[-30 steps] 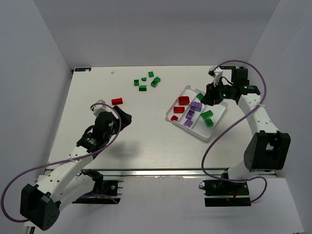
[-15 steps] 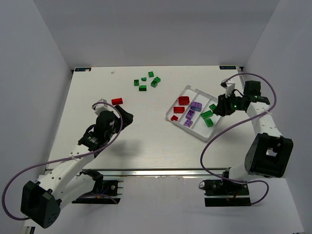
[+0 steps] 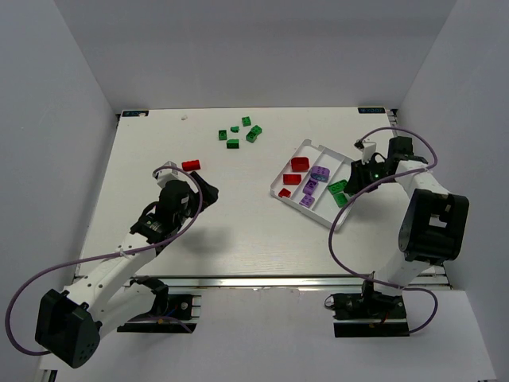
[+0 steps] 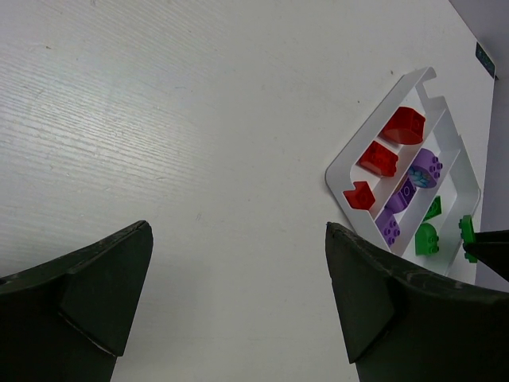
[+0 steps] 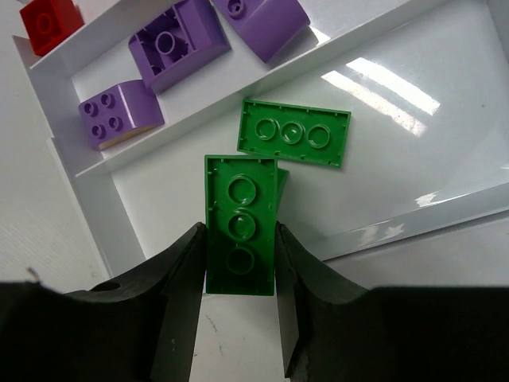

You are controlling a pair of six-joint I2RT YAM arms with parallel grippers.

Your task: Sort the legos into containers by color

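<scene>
Left gripper (image 4: 237,247) jaws spread wide; right gripper (image 5: 239,239) clamped on green lego (image 5: 241,191).

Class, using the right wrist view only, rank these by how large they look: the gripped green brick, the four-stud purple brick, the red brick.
1. green brick, gripped; it is also nearest the camera, which enlarges it.
2. purple brick, four studs.
3. red brick, partly cut off by the frame edge.

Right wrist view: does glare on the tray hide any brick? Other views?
Right wrist: glare streaks on tray floor, no brick hidden; held green brick sharp. Left wrist: no glare, dark claw fingers low. Top: even light, soft shadows.
</scene>
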